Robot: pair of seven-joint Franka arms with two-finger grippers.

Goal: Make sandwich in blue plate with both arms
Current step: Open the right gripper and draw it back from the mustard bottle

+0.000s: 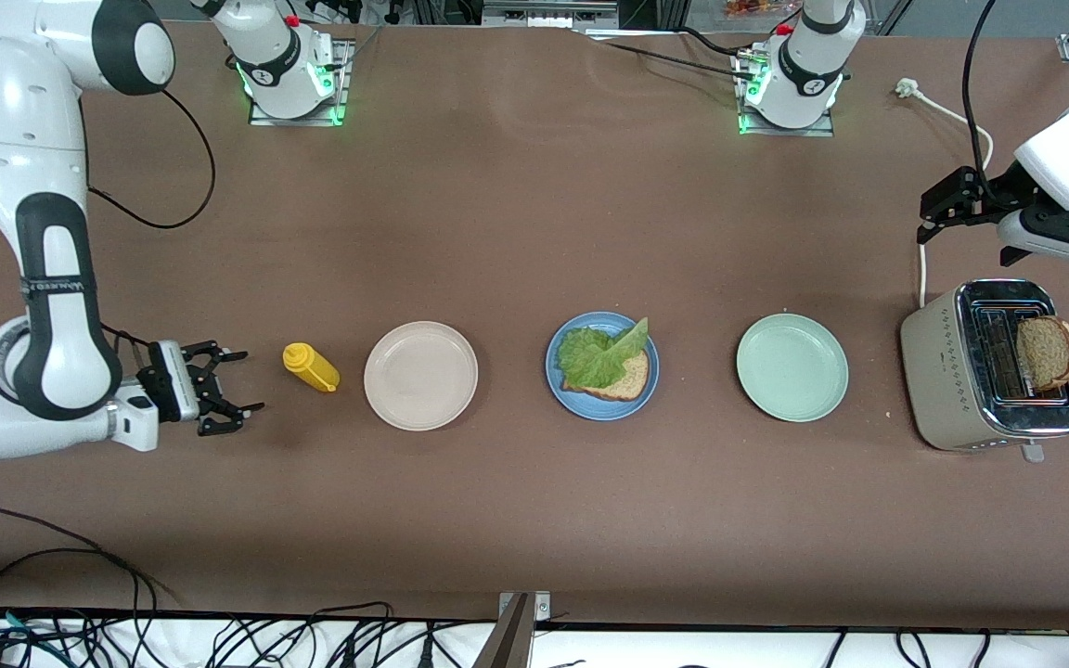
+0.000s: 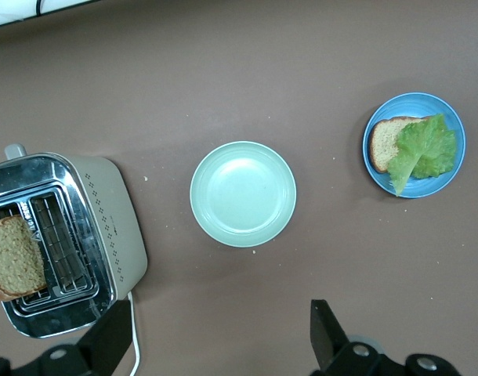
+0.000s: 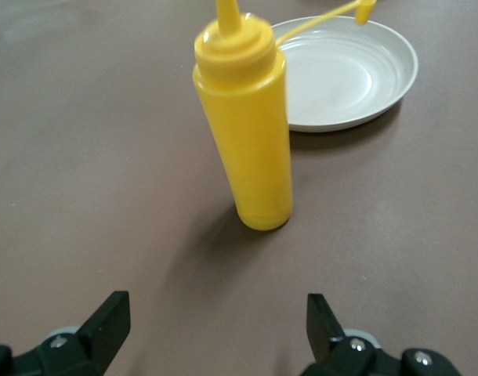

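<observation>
The brown matte surface (image 1: 534, 520) fills the frame. At right, a boxy metal toaster (image 1: 947, 366) holds a brown slice (image 1: 1047, 353). Left gripper (image 1: 941, 209), upper right, fingers spread, empty. Right gripper (image 1: 230, 388), lower left, fingers released, beside the upright yellow bottle (image 1: 311, 367). Center: round blue plate (image 1: 560, 390) carrying bread (image 1: 629, 380) under ruffled lettuce (image 1: 601, 354), between beige plate (image 1: 420, 375) and green plate (image 1: 792, 367).

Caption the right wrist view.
Open right gripper facing upright yellow squeeze bottle, beige plate beside it.
</observation>
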